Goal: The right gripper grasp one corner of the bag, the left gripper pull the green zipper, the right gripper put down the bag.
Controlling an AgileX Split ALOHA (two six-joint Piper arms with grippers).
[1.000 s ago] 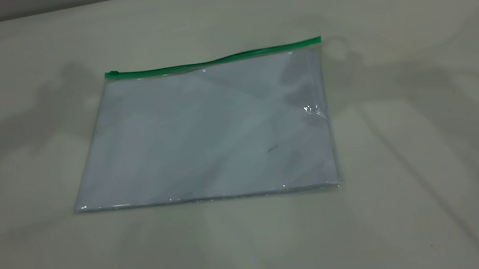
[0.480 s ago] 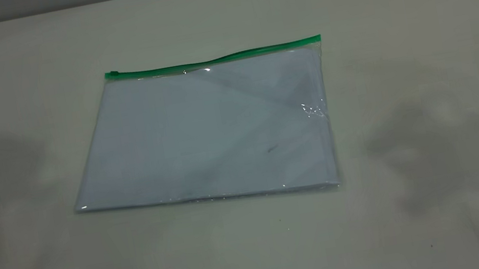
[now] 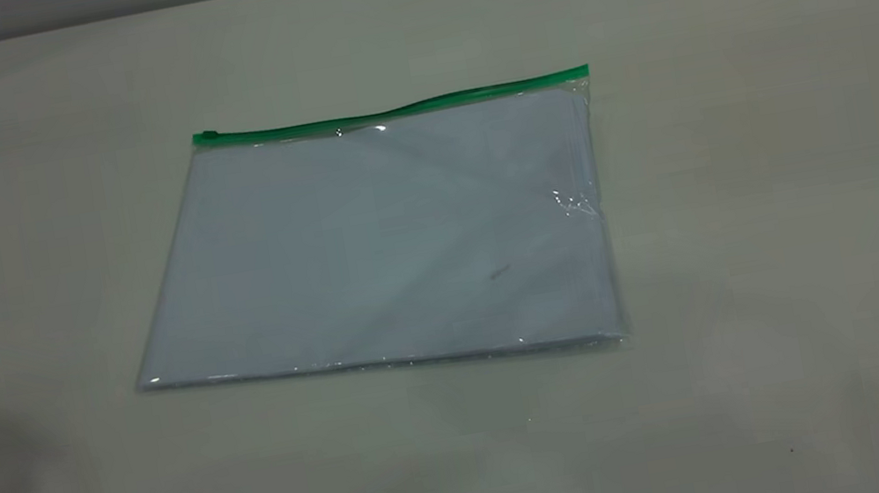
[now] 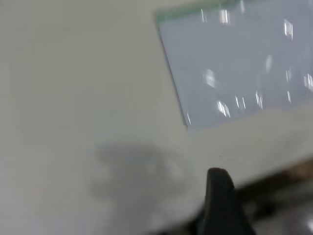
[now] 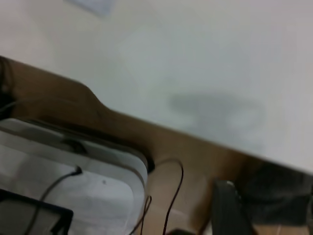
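Left end effector (image 4: 222, 200) raised off table; right end effector (image 5: 230, 205) beyond table edge.

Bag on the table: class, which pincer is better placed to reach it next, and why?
Left, probably: its wrist view shows the bag close beyond the left pincer, while the right pincer hangs past the table edge, the bag barely in view.

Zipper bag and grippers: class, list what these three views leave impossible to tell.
- Left gripper: left wrist view, one finger shows, the rest cut off by the edge; open or shut unknown.
- Right gripper: right wrist view, likewise.
- Green zipper: exterior view, slider too small to detail.
- Bag: sheet count unclear.
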